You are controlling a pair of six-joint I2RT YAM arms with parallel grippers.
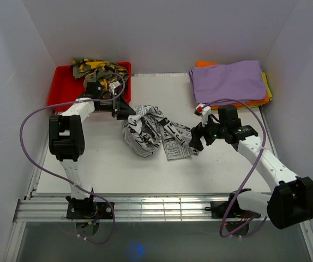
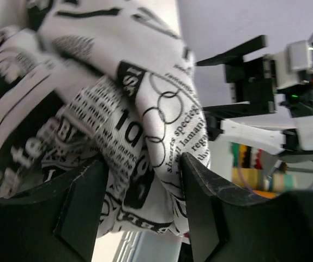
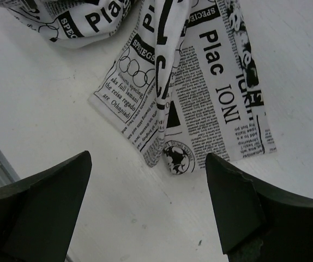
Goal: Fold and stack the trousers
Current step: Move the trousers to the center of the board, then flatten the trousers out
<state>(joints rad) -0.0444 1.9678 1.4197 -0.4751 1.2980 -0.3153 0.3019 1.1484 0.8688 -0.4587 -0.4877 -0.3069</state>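
The newspaper-print trousers (image 1: 148, 134) lie crumpled in the middle of the white table. My left gripper (image 1: 128, 113) is at their far left edge, partly open around a bunch of the printed cloth (image 2: 145, 109) that fills the gap between its fingers (image 2: 141, 169). My right gripper (image 1: 196, 141) is open and empty, hovering over the flat end of a trouser leg (image 3: 200, 98) at the right of the heap, with its fingers either side of the hem (image 3: 148, 161).
A red tray (image 1: 64, 87) at the back left holds camouflage-print trousers (image 1: 94, 68). A folded purple garment (image 1: 230, 81) lies on orange and yellow ones (image 1: 265, 98) at the back right. White walls enclose the table. The right arm (image 2: 265, 71) shows beyond the cloth in the left wrist view.
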